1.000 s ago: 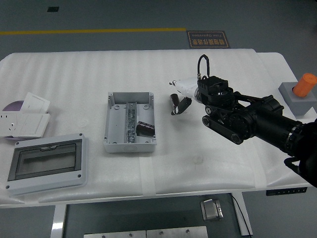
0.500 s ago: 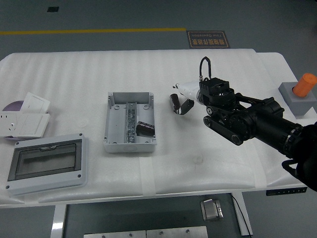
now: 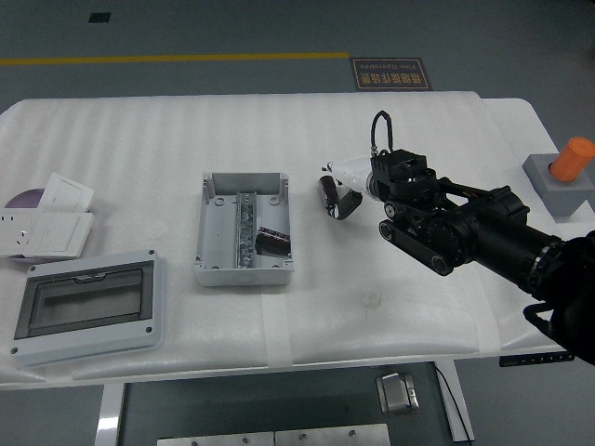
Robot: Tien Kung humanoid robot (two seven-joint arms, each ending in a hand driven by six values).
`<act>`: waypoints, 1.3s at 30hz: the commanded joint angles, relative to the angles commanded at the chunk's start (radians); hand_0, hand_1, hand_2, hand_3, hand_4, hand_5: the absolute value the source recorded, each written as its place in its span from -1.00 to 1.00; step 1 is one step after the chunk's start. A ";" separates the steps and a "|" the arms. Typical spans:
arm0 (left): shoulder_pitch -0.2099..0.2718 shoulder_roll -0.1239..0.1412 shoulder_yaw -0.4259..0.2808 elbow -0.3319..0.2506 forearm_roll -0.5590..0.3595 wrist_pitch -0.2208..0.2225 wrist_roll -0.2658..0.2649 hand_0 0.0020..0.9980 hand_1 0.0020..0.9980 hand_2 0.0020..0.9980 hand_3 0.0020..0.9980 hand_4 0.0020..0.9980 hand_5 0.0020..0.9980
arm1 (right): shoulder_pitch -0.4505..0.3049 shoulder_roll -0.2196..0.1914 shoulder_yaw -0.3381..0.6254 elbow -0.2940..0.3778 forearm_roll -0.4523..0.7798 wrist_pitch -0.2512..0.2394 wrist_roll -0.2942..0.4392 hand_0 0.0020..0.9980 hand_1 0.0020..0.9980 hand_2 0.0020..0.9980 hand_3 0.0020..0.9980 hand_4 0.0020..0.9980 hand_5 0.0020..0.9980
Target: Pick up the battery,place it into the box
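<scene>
An open grey box (image 3: 244, 228) sits left of the table's middle, and one dark cylindrical battery (image 3: 272, 239) lies inside it near its right wall. A second dark battery (image 3: 328, 194) lies just right of the box. My right hand (image 3: 340, 189) reaches in from the right, with its white and black fingers (image 3: 348, 203) curled against this battery but not pinching it. The left arm is out of view.
A grey lid with a clear window (image 3: 88, 308) lies at the front left. White socket plates (image 3: 48, 221) lie at the far left. An orange cylinder on a grey block (image 3: 564, 172) stands at the right edge of the white table (image 3: 372, 307).
My right hand has shifted slightly and its fingers have closed in a little around the battery. The box and the battery inside it have not moved.
</scene>
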 joint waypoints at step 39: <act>0.002 -0.002 -0.019 -0.010 0.027 0.005 -0.005 0.25 0.30 -0.23 0.18 -0.01 -0.02 | -0.033 -0.016 0.041 0.004 -0.063 0.005 0.052 0.47 0.39 0.20 0.18 -0.16 -0.62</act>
